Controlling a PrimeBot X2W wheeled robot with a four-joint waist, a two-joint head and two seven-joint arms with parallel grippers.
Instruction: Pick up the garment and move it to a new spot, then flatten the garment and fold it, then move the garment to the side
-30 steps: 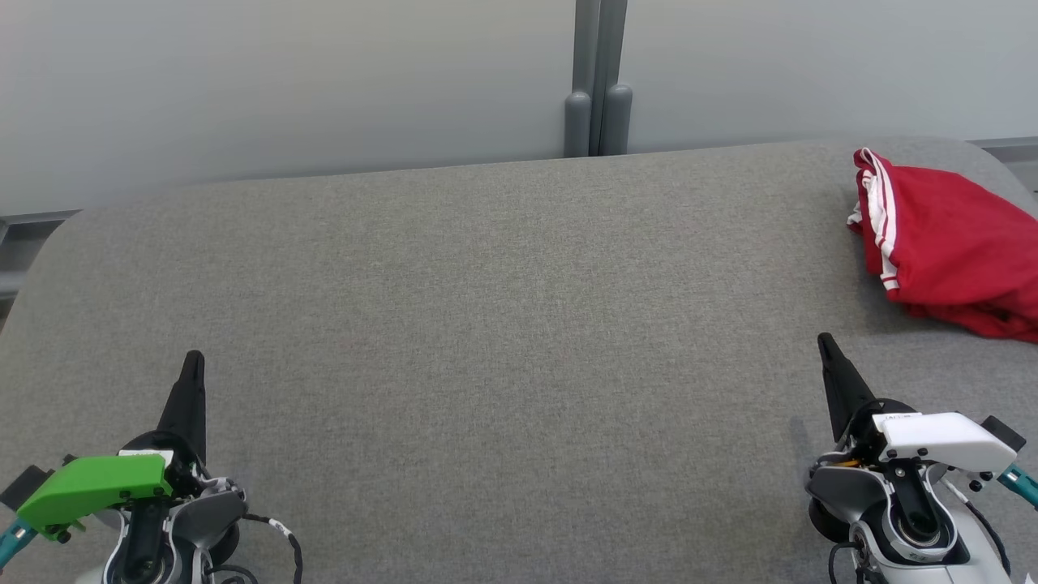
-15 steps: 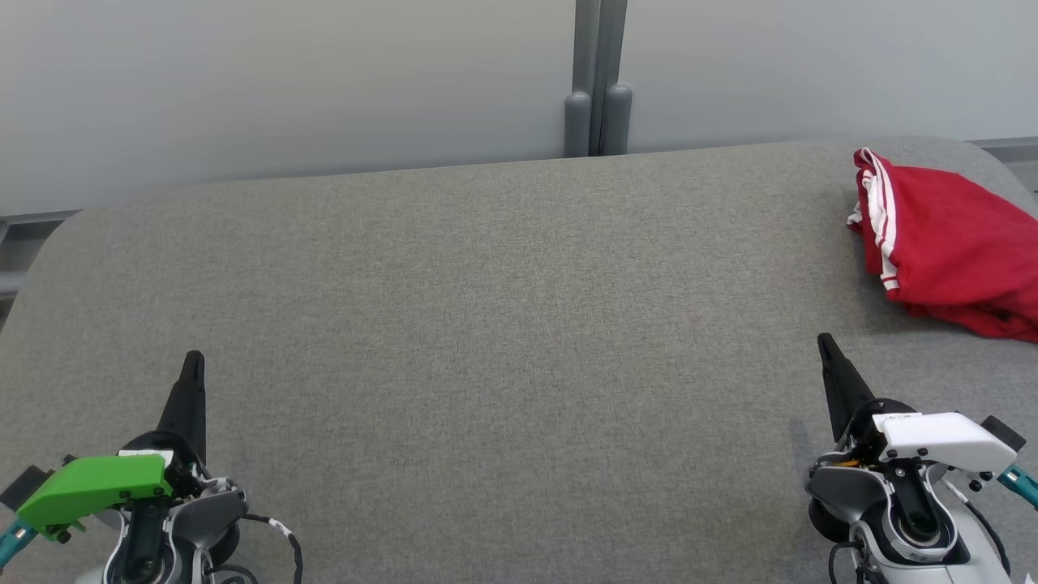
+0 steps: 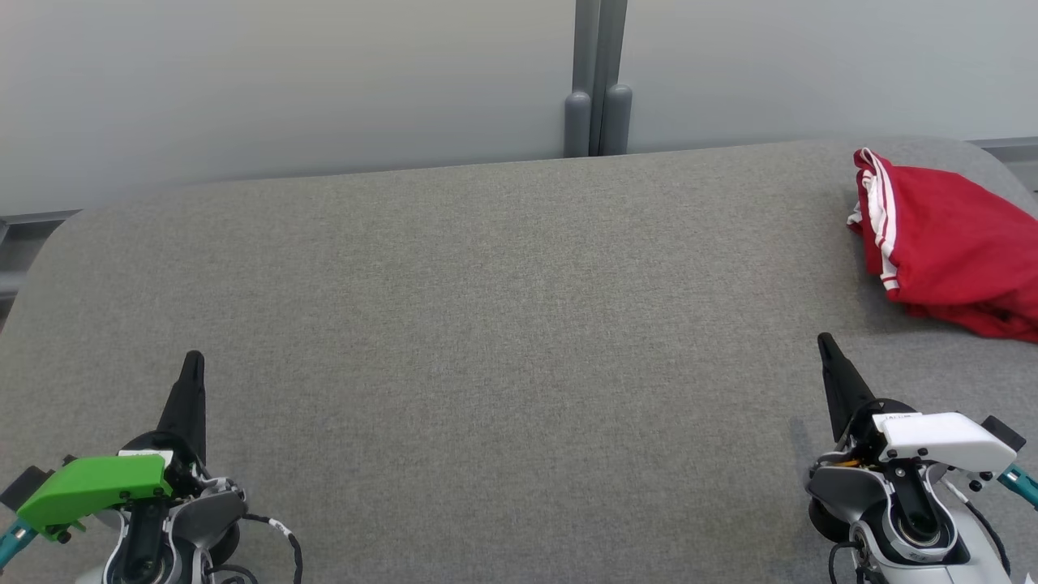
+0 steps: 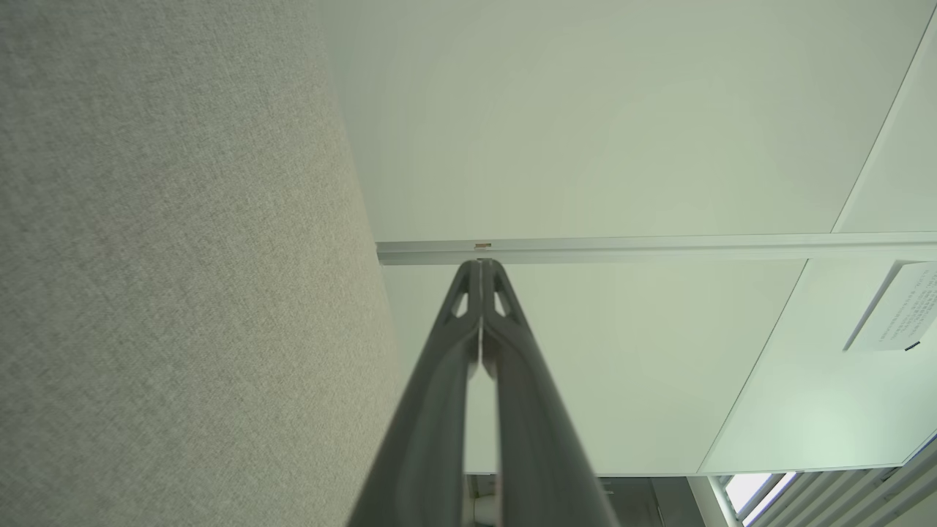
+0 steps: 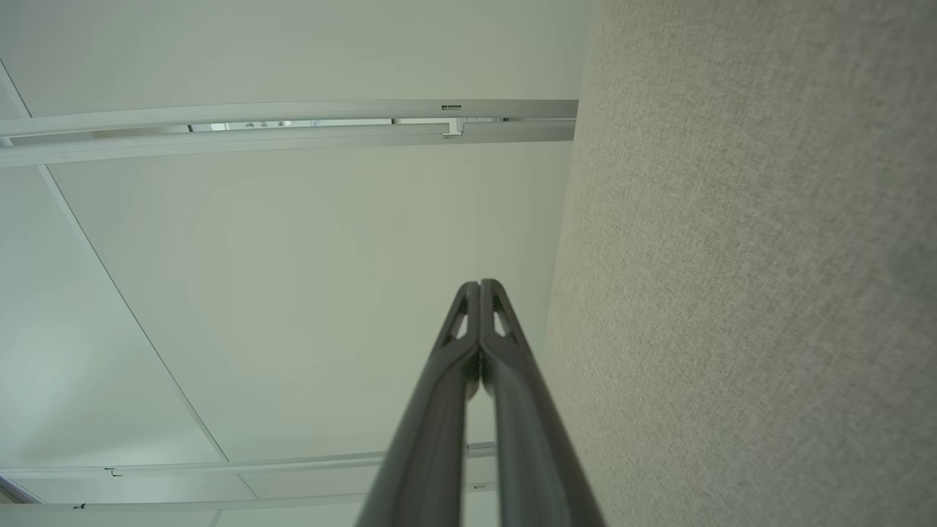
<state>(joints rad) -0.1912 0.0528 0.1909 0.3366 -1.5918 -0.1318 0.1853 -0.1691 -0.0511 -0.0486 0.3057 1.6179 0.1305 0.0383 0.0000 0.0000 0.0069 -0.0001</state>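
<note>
The red garment (image 3: 949,247) lies loosely bundled at the far right corner of the grey cushion (image 3: 503,324), while the left gripper (image 3: 193,361) and right gripper (image 3: 825,342) rest pinched shut on nothing over the cushion's near left and near right corners. This fits a heap due for lifting or a folded piece set aside — so any grasp, I judge, should take a thick edge, not one layer

Office-like lab room, shown by pale partition panels (image 3: 284,81) and a grey fabric-covered worktable (image 3: 486,324).
</note>
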